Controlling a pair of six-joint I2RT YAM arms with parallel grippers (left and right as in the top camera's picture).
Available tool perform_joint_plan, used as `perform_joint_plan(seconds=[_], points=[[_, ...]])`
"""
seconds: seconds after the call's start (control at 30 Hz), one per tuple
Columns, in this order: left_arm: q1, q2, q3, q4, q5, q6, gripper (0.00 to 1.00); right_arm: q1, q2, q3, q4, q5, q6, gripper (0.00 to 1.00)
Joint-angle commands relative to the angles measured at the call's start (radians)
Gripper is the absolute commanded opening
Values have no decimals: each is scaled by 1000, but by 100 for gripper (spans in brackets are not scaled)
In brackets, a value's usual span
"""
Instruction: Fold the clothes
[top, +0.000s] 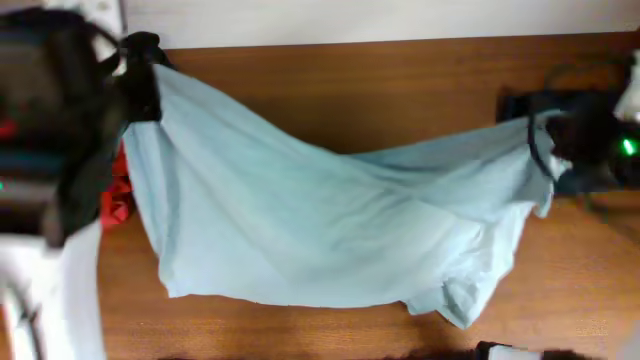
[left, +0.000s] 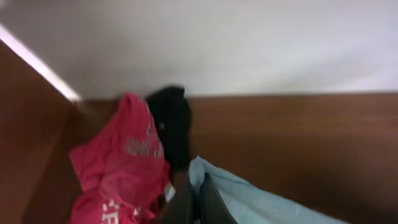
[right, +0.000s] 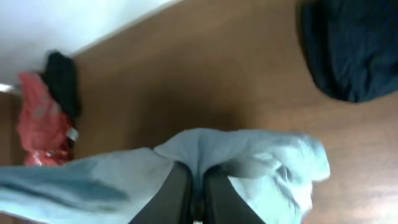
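**A:** Where is the shirt?

**B:** Seen from overhead, the pale blue T-shirt spans the table from ten o'clock to three o'clock. Its lower part sags toward six and hangs above the wood.

**A:** And the claws?

**B:** Both are pinched tight on cloth. The left gripper clamps an edge at ten o'clock. The right gripper bites a bunched edge at three. My guess is that they hold it apart so the fabric spreads out before being laid flat for folding.

**A:** What about the other clothes?

**B:** A red tee and a black garment are heaped at nine o'clock, just beside the left claw. A navy garment lies around two o'clock, near the right arm. They are probably kept aside to leave the middle free.

**A:** Is there any writing?

**B:** The red tee has white lettering, but it is too blurred to read. I see no label on the blue shirt.
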Motion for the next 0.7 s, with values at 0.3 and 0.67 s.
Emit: perform_joint_plan(seconds=[0.3,0.67], points=[[31,431,5,67,-54,-95,1,99,564,0,203,2,-72,5],[36,681,5,191,-55,-114,1,155,835,0,477,2,-72,6]])
